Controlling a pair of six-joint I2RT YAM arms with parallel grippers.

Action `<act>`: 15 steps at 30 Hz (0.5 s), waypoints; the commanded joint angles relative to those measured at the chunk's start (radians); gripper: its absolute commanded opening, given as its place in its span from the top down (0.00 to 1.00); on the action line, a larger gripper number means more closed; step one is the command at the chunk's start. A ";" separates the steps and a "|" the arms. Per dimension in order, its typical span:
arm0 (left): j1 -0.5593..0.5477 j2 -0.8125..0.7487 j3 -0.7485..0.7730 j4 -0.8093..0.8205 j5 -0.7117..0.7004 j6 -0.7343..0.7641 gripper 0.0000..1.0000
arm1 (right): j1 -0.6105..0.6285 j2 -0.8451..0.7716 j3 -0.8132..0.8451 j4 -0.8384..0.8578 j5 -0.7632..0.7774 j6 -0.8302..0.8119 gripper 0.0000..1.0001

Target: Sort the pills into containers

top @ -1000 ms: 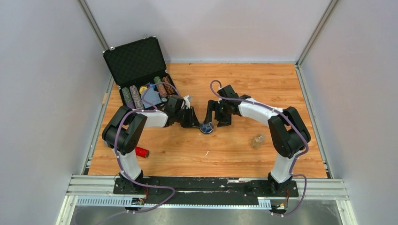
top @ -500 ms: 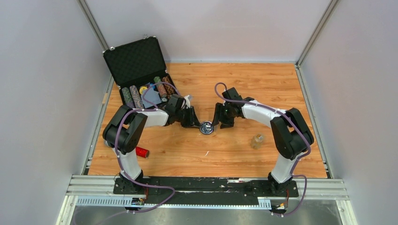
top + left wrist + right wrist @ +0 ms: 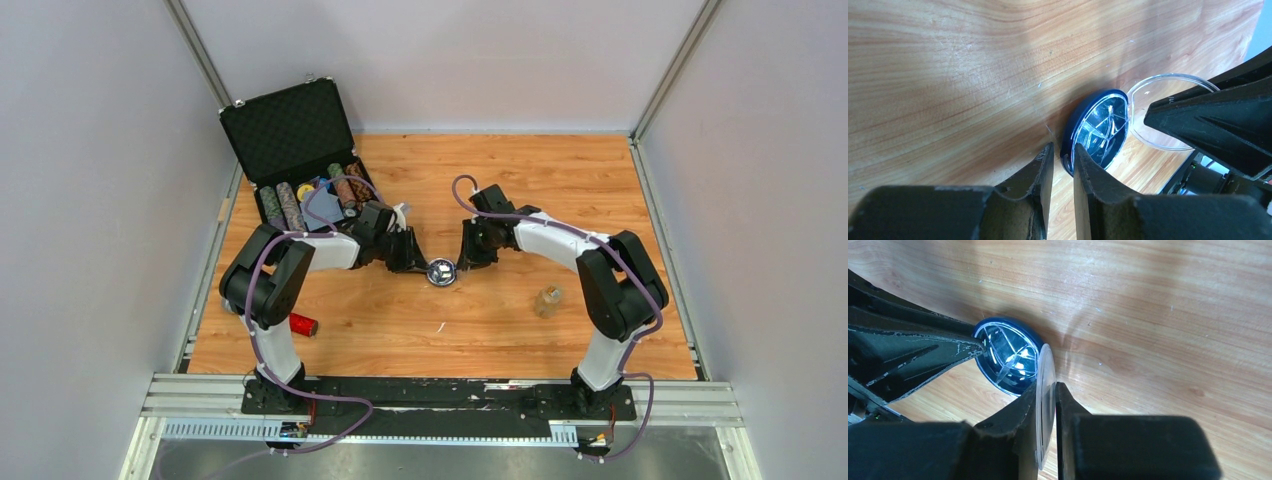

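Since 1 second before, the right jaws had drawn together from a wider gap, and the right arm (image 3: 545, 236) had backed its wrist a little to its own right, off the dish (image 3: 440, 272) it had hung over. Those right jaws were closed on the clear lid (image 3: 1046, 370), which stood on edge between the 2 fingers in the right wrist view, its near side meeting the dish rim. The left jaws, almost together, pinched the dark-blue rim on the opposite side. In the left wrist view the lid showed just past the dish, partly behind a right finger.

The dish sat on the worktop (image 3: 500, 180) near its middle, between the 2 arms. Its inside shone silvery-blue, and clear dividers (image 3: 1009, 360) split it into wedge compartments; whether anything lay in them could not be told.

At the back left corner a black case (image 3: 290, 130) stood open, with rows of chips (image 3: 285, 207) in its tray. A small red thing (image 3: 303, 324) lay beside the left arm (image 3: 320, 252), and a small clear bottle (image 3: 548, 299) lay near the right arm, well apart from the dish.
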 commanded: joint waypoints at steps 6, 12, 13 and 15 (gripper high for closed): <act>0.001 0.026 -0.050 -0.184 -0.140 0.052 0.60 | -0.014 -0.001 0.126 -0.028 0.020 -0.170 0.85; 0.001 -0.067 -0.015 -0.189 -0.148 0.044 0.44 | -0.013 0.029 0.202 -0.074 0.019 -0.211 0.62; 0.001 -0.089 -0.001 -0.196 -0.154 0.047 0.42 | -0.014 0.033 0.214 -0.081 0.022 -0.211 0.59; 0.001 -0.117 0.025 -0.236 -0.183 0.058 0.39 | -0.014 0.040 0.239 -0.098 0.031 -0.213 0.51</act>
